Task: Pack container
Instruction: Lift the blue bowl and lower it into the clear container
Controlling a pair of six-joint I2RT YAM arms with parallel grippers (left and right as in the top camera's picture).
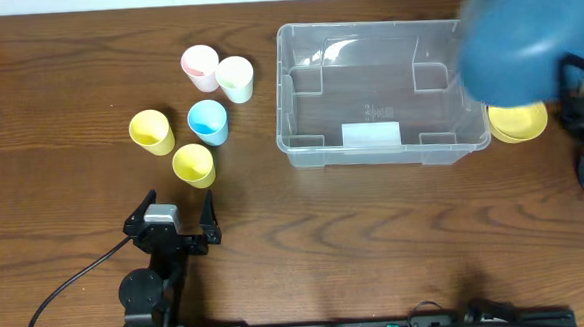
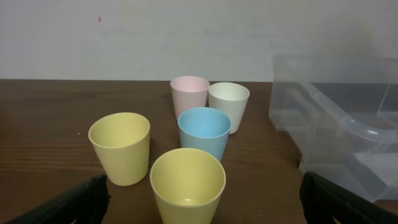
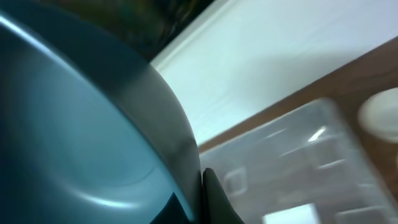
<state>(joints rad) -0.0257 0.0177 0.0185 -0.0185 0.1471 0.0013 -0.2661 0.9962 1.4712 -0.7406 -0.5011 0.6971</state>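
The clear rectangular container with a white label stands right of centre with nothing in it. It also shows in the left wrist view and in the right wrist view. My right gripper is shut on the rim of a large blue bowl, held blurred above the container's right end; the bowl fills the left half of the right wrist view. My left gripper is open and empty, just in front of a yellow cup, which stands between its fingers in the left wrist view.
More cups stand left of the container: yellow, blue, pink and pale green. A yellow bowl sits on the table against the container's right end, partly under the blue bowl.
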